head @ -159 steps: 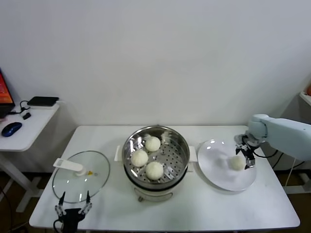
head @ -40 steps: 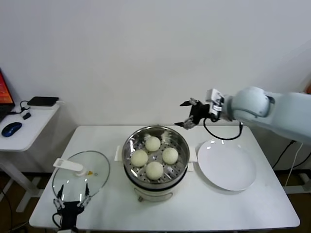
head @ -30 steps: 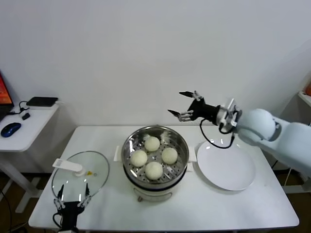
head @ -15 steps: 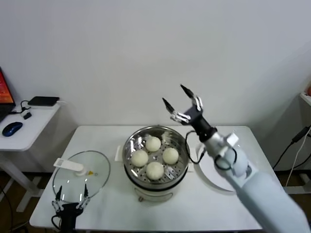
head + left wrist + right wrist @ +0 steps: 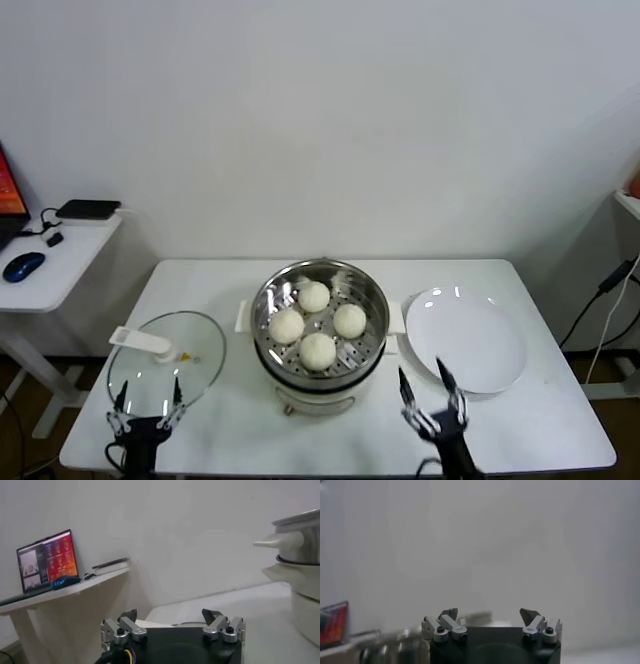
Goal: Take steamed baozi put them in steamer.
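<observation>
The steamer [image 5: 322, 264] stands mid-table, a shiny steel pot with a perforated tray. Several off-white steamed baozi rest on that tray, among them one at the back [image 5: 313, 296], one toward the left [image 5: 287, 326] and one at the front [image 5: 318, 350]. My right gripper [image 5: 424, 386] is raised over the table's front edge, in front of the plate, open and empty; the right wrist view shows its fingers [image 5: 489, 614] spread wide. My left gripper [image 5: 148, 400] sits parked at the front left by the lid, open [image 5: 170, 616], with the steamer's side [image 5: 300, 555] off to one side.
An empty white plate [image 5: 466, 340] lies right of the steamer. A round glass lid [image 5: 165, 365] with a white handle lies on the left of the table. A side table [image 5: 50, 270] with a mouse and a screen stands further left.
The right arm moved to above the table's front edge, still open and empty. The baozi it held on the plate earlier now lies in the steamer.
</observation>
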{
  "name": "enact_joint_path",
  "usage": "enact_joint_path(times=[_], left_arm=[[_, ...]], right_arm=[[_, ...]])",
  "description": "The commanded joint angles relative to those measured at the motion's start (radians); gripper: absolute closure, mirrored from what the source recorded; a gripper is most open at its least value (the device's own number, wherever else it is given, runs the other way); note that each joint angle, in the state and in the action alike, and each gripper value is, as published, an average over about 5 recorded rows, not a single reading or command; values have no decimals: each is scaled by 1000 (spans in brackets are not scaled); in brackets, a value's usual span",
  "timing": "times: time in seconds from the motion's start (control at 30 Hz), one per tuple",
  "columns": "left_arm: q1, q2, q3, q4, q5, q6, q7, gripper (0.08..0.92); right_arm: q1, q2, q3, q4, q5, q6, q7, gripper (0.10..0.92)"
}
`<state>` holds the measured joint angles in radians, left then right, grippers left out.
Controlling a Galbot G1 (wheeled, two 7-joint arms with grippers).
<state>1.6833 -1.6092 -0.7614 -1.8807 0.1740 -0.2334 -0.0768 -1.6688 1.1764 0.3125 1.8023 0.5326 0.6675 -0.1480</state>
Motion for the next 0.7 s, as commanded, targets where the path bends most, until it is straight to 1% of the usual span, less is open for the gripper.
enact_joint_path(times=[0.03,0.37,0.7], left_arm=[[0,-49,3,-5,-2,-3,-2,177],[5,-49,4,-9,-2,-5,-3,177],[11,-49,6,-12,-5,-1,-2,177]], right_arm=[[-259,91,98,19,-49,77,43,203],[-246,96,122,47,-71,59,50,203],[-232,100,124,45,-96,45,49,203]])
